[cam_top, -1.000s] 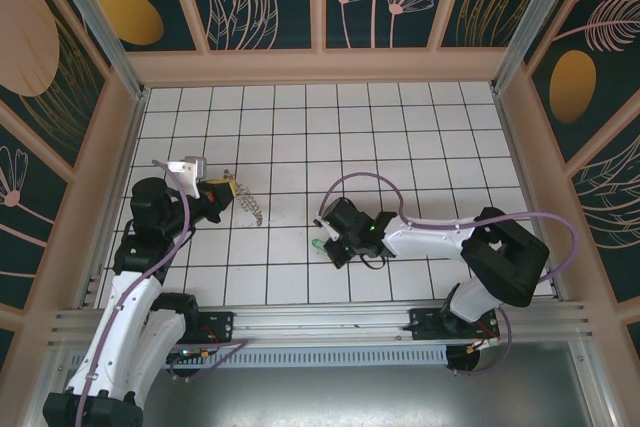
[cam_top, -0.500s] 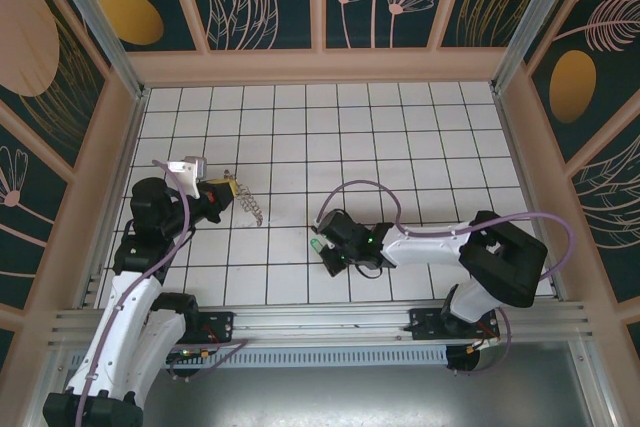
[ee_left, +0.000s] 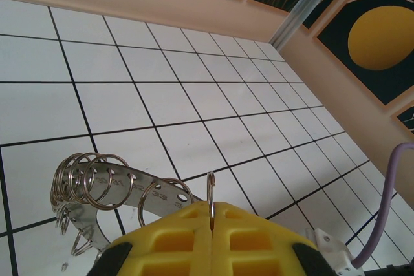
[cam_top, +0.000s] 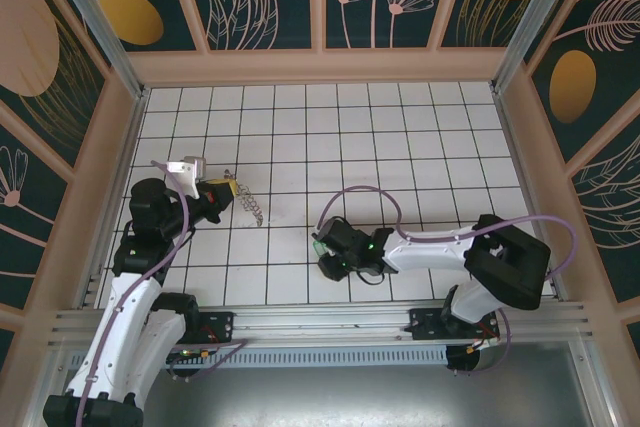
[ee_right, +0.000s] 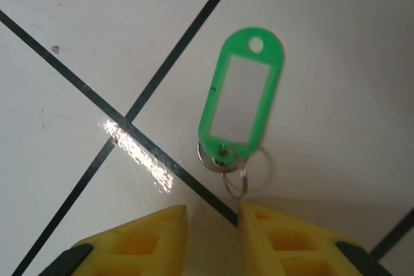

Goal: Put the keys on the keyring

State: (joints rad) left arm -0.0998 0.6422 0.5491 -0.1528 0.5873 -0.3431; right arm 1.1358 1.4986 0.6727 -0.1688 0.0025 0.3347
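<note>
The keys, a green plastic tag [ee_right: 242, 98] with small silvery rings [ee_right: 228, 163] at its lower end, lie flat on the white tile. My right gripper [ee_right: 212, 214] hovers low just behind the rings, open, its yellow fingers [ee_right: 145, 237] apart with nothing between them. From above, the right gripper [cam_top: 320, 245] is near the middle of the floor, the green tag [cam_top: 315, 243] at its tip. My left gripper [ee_left: 211, 206] is shut on one ring [ee_left: 211, 185] of the keyring [ee_left: 97, 182], a metal strip carrying several split rings. That left gripper [cam_top: 228, 190] holds the keyring [cam_top: 252, 207] over the left tiles.
Wooden walls [cam_top: 320, 65] enclose the white tiled floor [cam_top: 400, 137] on three sides. Purple cables [cam_top: 365, 190] loop over the right arm. A black grout line [ee_right: 129, 117] runs diagonally past the tag.
My right gripper has crept left and toward the near edge, lowered over the tag, and its jaws have parted. The left arm and keyring have stayed still.
</note>
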